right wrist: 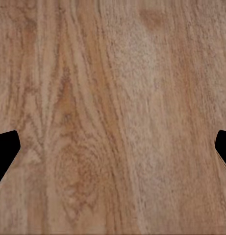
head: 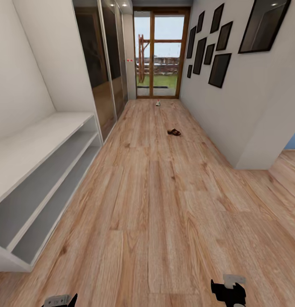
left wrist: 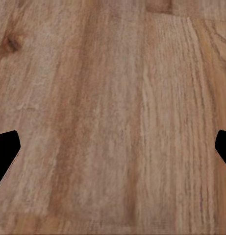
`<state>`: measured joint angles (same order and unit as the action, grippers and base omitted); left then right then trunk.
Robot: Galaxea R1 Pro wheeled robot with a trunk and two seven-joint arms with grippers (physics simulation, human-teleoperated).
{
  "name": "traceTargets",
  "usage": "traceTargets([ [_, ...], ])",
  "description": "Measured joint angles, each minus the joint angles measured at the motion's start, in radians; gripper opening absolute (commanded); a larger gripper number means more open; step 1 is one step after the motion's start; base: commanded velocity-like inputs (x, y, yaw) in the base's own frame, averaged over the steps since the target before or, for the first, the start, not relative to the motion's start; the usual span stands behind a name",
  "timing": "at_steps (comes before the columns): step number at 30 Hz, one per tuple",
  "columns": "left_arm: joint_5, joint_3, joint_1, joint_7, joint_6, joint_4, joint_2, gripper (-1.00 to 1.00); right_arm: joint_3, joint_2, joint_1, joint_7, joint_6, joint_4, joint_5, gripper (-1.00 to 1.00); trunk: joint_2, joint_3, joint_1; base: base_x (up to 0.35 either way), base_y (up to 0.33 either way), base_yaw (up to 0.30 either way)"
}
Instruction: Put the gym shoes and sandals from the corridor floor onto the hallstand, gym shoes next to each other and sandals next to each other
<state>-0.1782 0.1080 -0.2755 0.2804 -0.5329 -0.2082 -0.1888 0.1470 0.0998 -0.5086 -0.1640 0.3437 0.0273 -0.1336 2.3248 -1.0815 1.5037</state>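
A brown sandal [head: 174, 132] lies on the corridor floor [head: 156, 204] well ahead of me, slightly right of centre. Farther off, near the glass door, a small pale gym shoe [head: 158, 102] sits on the planks. The light grey hallstand [head: 32, 187] runs along the left wall, its two open tiers bare. My left gripper [head: 62, 300] and right gripper [head: 228, 292] hang low at the near edge of the head view, far from the shoes. In both wrist views the left gripper [left wrist: 113, 149] and right gripper [right wrist: 113, 149] stand open over bare wood planks, nothing between the fingertips.
A mirrored wardrobe [head: 104, 72] lines the left wall past the hallstand. Dark picture frames [head: 215, 47] hang on the right wall, whose corner [head: 243, 164] juts out to a side opening. A glass door [head: 160, 53] closes the far end.
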Motion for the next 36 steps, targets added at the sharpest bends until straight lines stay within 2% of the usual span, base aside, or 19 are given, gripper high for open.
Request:
traceTargets([
  [36, 0.000, 0.000, 0.000, -0.001, 0.000, 0.001, 0.000, 1.00, 0.000, 0.000, 0.000, 0.000, 0.000, 0.000, 0.000, 1.00, 0.000, 0.000, 0.000, 0.339, 0.000, 0.000],
])
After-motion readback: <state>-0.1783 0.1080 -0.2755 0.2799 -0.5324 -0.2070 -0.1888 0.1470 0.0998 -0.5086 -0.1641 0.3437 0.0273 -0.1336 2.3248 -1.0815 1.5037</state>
